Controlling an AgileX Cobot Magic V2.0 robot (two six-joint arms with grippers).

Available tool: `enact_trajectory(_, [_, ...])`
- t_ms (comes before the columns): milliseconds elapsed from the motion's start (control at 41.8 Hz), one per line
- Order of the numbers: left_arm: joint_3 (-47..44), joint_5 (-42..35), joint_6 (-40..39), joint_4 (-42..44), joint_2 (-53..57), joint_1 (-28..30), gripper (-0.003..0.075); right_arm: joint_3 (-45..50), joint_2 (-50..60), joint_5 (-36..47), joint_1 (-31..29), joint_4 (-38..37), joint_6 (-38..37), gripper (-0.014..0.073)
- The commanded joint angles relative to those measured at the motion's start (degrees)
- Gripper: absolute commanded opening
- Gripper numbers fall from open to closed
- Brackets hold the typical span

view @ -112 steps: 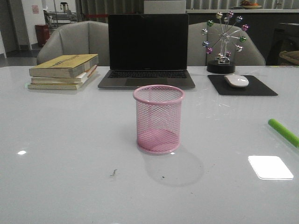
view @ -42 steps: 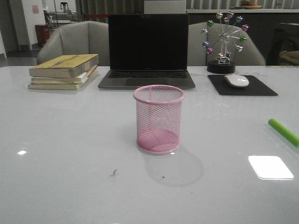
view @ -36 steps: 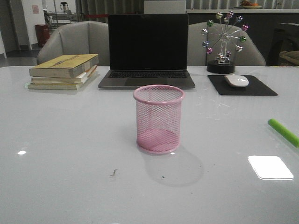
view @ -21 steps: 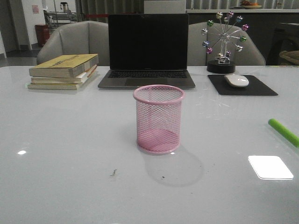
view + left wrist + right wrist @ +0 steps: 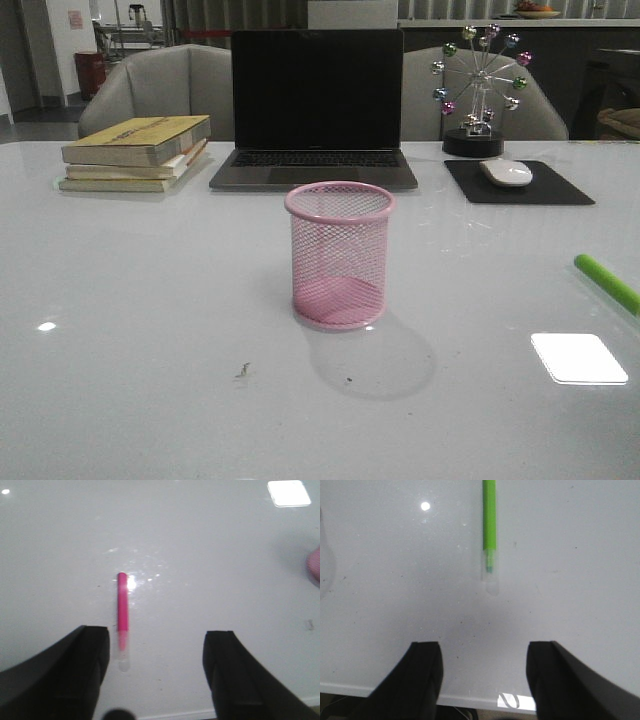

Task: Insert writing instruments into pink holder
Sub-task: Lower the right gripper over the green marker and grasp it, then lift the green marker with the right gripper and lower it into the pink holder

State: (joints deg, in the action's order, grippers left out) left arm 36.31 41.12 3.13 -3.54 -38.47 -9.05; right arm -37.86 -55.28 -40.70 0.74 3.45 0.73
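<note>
The pink holder (image 5: 340, 255) stands upright and empty at the middle of the white table; a sliver of it (image 5: 315, 566) shows in the left wrist view. The lime green marker (image 5: 607, 283) lies flat at the table's right edge, and its clear-capped end points toward my open right gripper (image 5: 484, 652), which hangs short of it (image 5: 489, 525). The pink-red marker (image 5: 122, 607) lies flat on the table, just ahead of my open left gripper (image 5: 156, 640) and close to one black finger (image 5: 87, 655). Neither gripper appears in the front view.
Behind the holder sit an open laptop (image 5: 315, 110), a stack of books (image 5: 135, 152) at the back left, and a mouse on a black pad (image 5: 515, 180) with a ferris-wheel ornament (image 5: 478, 90) at the back right. The table's near edge (image 5: 470, 700) lies under my right fingers.
</note>
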Motion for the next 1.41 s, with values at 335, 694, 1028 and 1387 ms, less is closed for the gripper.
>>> enact_trajectory(335, [2.0,-4.1,1.1,-0.7,-0.3,-17.9,0.0505,-19.0,-29.5,5.3,-0.3,1.0,-0.3,0.0519])
enact_trajectory(694, [2.0,-3.6,1.1,-0.7,-0.3,-18.3,0.0505,-32.5,-46.7,4.8,-0.3,1.0,-0.3,0.0519])
enact_trajectory(1028, [2.0,-3.6,1.1,-0.7,-0.3,-18.3,0.0505,-40.2,-55.6,1.6,-0.3,-0.6,-0.3,0.0517])
enact_trajectory(1387, [2.0,-3.6,1.1,-0.7,-0.3,-18.3,0.0465,-41.9,-56.9,-0.6,-0.3,-2.4,-0.3,0.0203])
